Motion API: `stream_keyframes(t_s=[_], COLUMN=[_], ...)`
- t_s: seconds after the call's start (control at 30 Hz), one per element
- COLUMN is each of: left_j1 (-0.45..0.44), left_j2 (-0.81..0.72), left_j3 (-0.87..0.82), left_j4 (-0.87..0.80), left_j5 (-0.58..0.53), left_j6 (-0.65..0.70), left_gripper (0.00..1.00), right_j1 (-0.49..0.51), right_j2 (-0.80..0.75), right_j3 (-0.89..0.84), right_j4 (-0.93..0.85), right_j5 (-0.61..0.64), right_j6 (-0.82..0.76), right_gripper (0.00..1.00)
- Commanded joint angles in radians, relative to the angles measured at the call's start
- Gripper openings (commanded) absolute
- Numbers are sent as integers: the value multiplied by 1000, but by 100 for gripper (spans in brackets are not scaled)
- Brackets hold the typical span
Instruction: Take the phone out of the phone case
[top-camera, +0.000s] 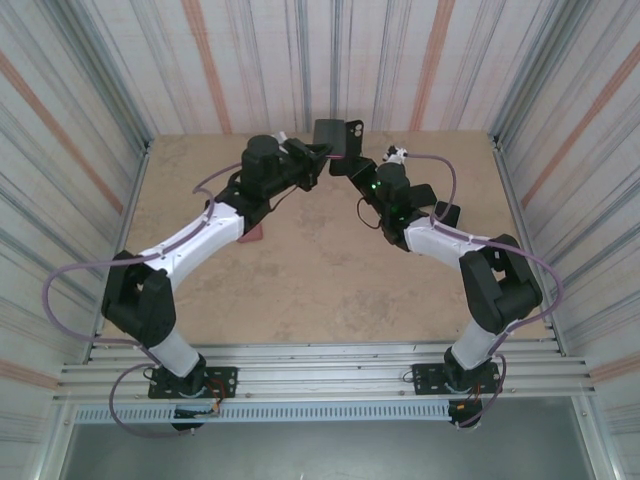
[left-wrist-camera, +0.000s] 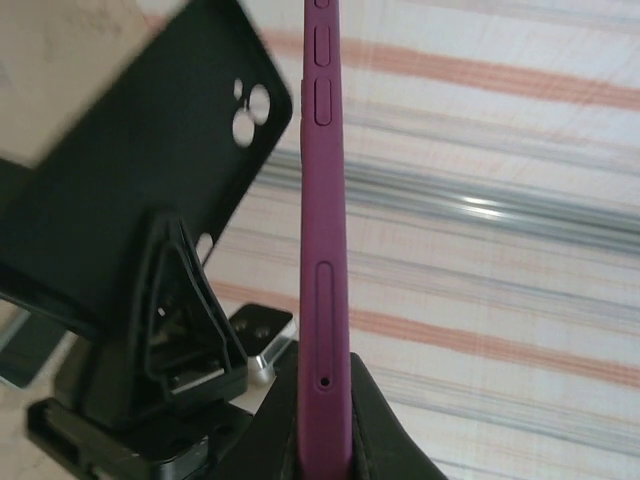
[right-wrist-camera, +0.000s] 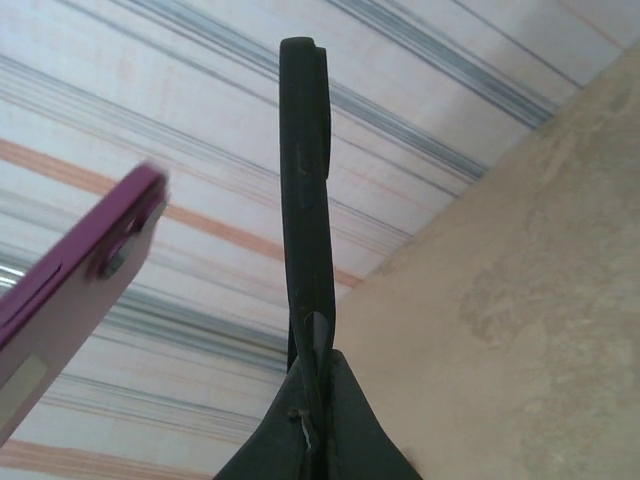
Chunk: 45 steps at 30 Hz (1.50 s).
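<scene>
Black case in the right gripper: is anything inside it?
The black case shows wall through its camera holes; the purple phone is apart, in the left gripper. The right gripper covers the case's lower end.

Robot lab cell: striped walls box in tabletop (stone-look), aluminium rails along near edge.

phone top cropped, case blurred — upper edge
</scene>
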Motion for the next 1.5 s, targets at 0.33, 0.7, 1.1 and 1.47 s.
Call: stream_keyframes(t_s=[0.33, 0.7, 1.1, 1.47], left_j1=[145, 190, 219, 250], left_j2=[-52, 88, 224, 286], left_j3=[-326, -440, -424, -429], left_j4=[206, 356, 403, 412], left_j5=[106, 71, 143, 212], left_j6=[162, 248, 276, 274], left_gripper=[0, 0, 2, 11], right_j1=[3, 64, 83, 84], right_j2=[-22, 52, 114, 139], right_j3=[-123, -149, -164, -154], right_j4=[4, 58, 103, 102], right_j5=[-101, -121, -146, -159], right_j6=[40, 94, 127, 128], right_gripper=[0, 0, 0, 1])
